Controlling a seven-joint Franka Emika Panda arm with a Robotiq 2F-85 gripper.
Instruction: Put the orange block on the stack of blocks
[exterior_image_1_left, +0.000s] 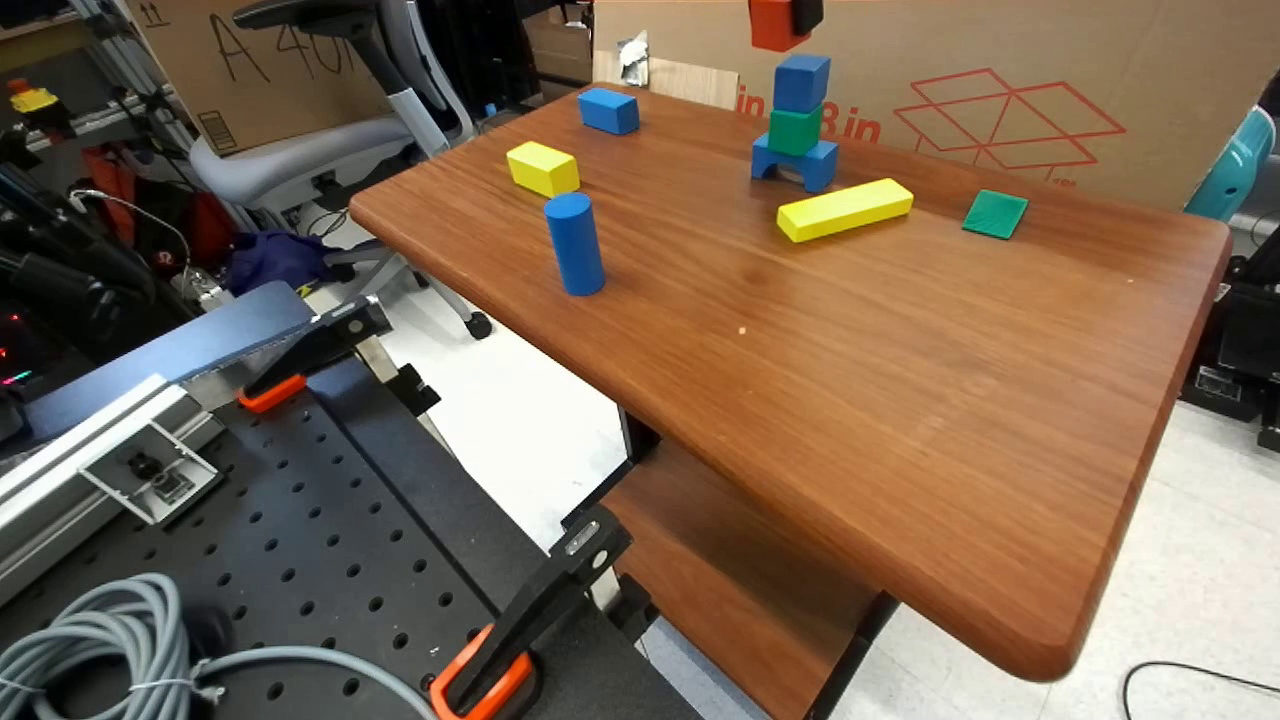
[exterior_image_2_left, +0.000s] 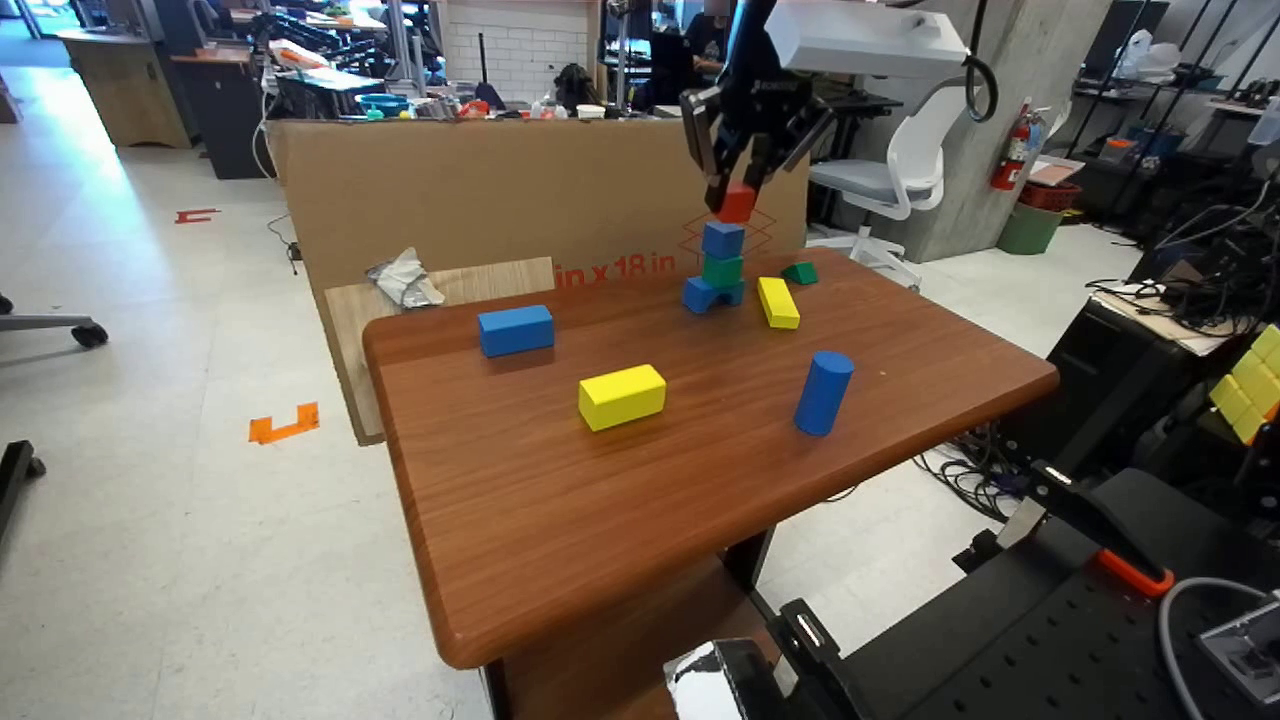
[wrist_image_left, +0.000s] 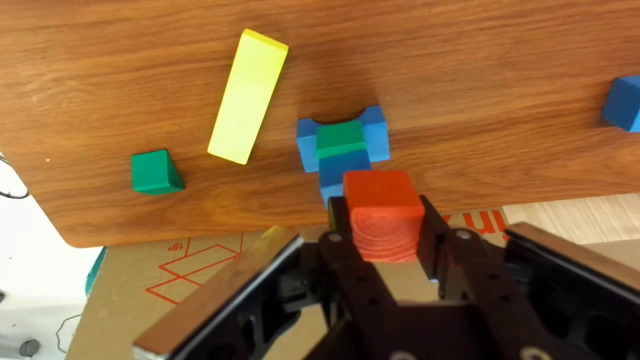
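Jaws of my gripper (wrist_image_left: 384, 216) hold the orange block (exterior_image_2_left: 737, 203), at one o'clock from the stack (exterior_image_2_left: 722, 270) in an exterior view. Caution: should I descend off-centre or release too high, sideways contact or impact could topple the stack.

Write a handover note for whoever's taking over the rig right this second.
Claw: gripping the orange block, held up just above the top of the stack; a slight gap shows beneath it in an exterior view.
Stack: standing on the table, with a blue bridge at the bottom, a green block in the middle and a top blue block.
Done: orange block grasped and raised to stack height.
Left: it looks off to one side in both exterior views, so probably centre it first, then lower, release and back away.
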